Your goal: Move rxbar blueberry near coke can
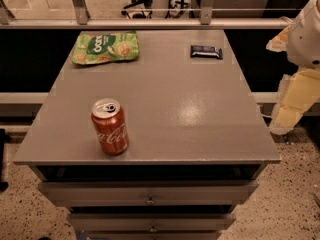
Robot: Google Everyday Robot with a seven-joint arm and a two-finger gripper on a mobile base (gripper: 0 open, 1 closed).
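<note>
Rxbar blueberry lies far right on the table, well apart from the upright coke can near left. The gripper hangs beyond the right edge; it is open.

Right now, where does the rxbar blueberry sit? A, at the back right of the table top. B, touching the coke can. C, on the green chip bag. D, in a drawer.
A: the rxbar blueberry lies flat at the back right of the table top, apart from the coke can at front left and the green chip bag. The gripper is in view with the arm at the right edge.
</note>
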